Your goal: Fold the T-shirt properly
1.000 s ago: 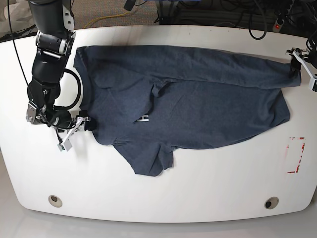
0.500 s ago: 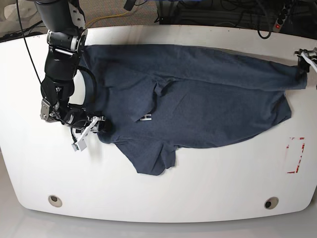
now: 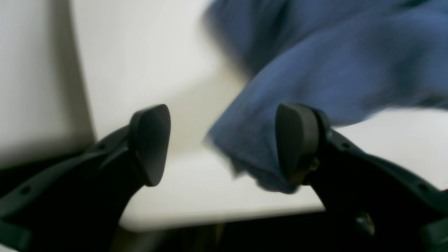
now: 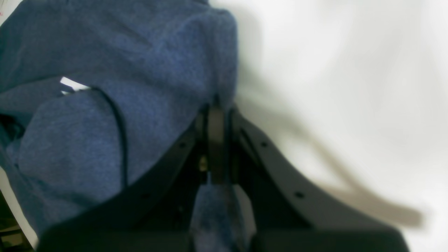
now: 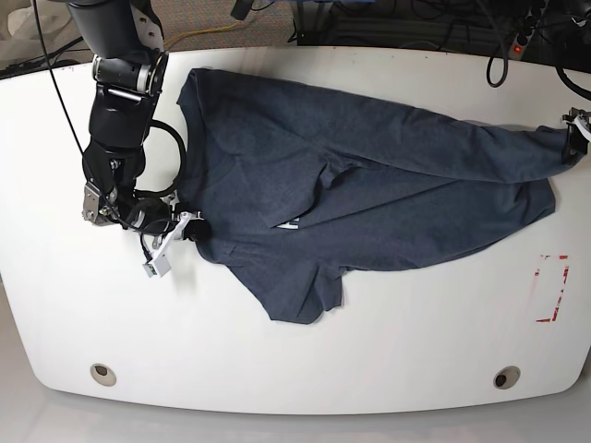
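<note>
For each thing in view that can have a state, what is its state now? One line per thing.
Dark slate-blue soft fabric T-shirt: spread on the white table, wrinkled, not yet folded.
Right gripper: shut on the T-shirt's edge.
Left gripper: open, a T-shirt corner between its pads.
White oval table: bears the T-shirt.

The white surface (image 5: 388,369) has rounded corners and two round holes near its front edge, one at the left (image 5: 103,374) and one at the right (image 5: 505,377). A red-outlined rectangle (image 5: 552,288) marks its right side. Behind the far edge lie dark cables (image 5: 434,28) and a yellow cord (image 5: 199,35) on the floor.
</note>
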You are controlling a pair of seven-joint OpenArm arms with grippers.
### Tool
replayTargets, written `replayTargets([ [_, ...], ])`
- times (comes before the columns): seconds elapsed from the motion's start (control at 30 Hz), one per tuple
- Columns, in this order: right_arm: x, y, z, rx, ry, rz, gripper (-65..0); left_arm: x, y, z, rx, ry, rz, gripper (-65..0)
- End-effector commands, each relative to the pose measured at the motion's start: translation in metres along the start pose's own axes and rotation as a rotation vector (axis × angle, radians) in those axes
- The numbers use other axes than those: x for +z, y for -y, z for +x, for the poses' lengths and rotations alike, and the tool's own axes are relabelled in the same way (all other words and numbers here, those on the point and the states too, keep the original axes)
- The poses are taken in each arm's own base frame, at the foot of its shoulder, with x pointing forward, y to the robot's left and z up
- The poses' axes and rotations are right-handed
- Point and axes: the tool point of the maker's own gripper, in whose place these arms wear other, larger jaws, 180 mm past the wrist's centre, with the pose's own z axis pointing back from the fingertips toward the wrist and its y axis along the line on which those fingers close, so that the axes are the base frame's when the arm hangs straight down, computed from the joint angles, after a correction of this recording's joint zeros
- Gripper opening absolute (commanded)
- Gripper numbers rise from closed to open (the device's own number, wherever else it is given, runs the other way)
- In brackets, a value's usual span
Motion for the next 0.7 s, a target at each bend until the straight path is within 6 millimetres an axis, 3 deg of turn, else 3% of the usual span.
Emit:
replayTargets([
  [0.0,0.007,0.003,0.017,0.027,0.025,-0.018,-63.1,0.010,-0.008,-0.015,-0.040,-0.071,0.039,-21.4],
  [0.2,0.007,0.003,0.018,0.027,0.027,-0.017,-63.1,0.003,0.019,-0.046,-0.160,-0.221,-0.071,-21.7],
  [0.3,0.007,0.003,0.018,0.027,0.027,-0.017,-63.1,0.003,0.021,-0.049,-0.164,-0.229,-0.080,-21.7],
  [0.43,0.007,0.003,0.017,0.025,0.026,-0.016,-63.1,0.008,0.005,-0.042,-0.121,-0.187,-0.023,-21.7],
  [0.67,0.006,0.003,0.015,0.021,0.024,-0.015,-63.1,0.004,-0.026,0.003,0.087,0.035,0.158,-21.2],
])
